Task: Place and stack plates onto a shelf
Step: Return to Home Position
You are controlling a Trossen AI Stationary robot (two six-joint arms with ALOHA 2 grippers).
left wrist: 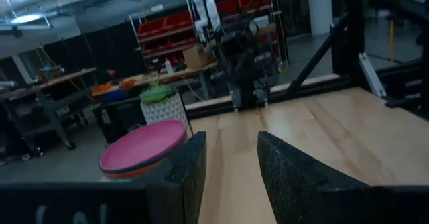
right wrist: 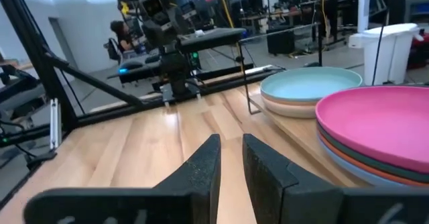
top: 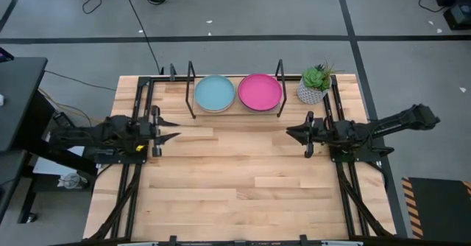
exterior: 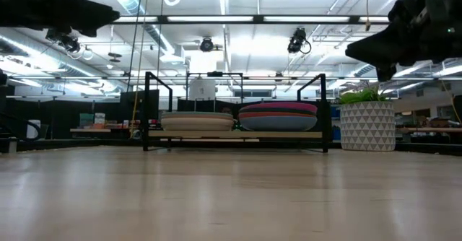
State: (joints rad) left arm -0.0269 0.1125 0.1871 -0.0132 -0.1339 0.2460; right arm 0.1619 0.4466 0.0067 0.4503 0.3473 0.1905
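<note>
On the shelf (top: 236, 112), top centre of the high view, stand two stacks: light teal plate (top: 214, 93) tops the left, pink plate (top: 260, 91) the right. The left pincer (top: 175, 129), mid-left, is moderately parted and empty. The right pincer (top: 289, 132), mid-right, is empty (narrow slit only).

Light-teal-topped plate stack (top: 214, 93), pink-topped plate stack (top: 260, 91), side by side on shelf (exterior: 234, 134)

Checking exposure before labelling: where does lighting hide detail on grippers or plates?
Low view: ceiling lights backlight the left gripper and right gripper into dark silhouettes; the plates on the shelf read clearly. High view: evenly lit.
</note>
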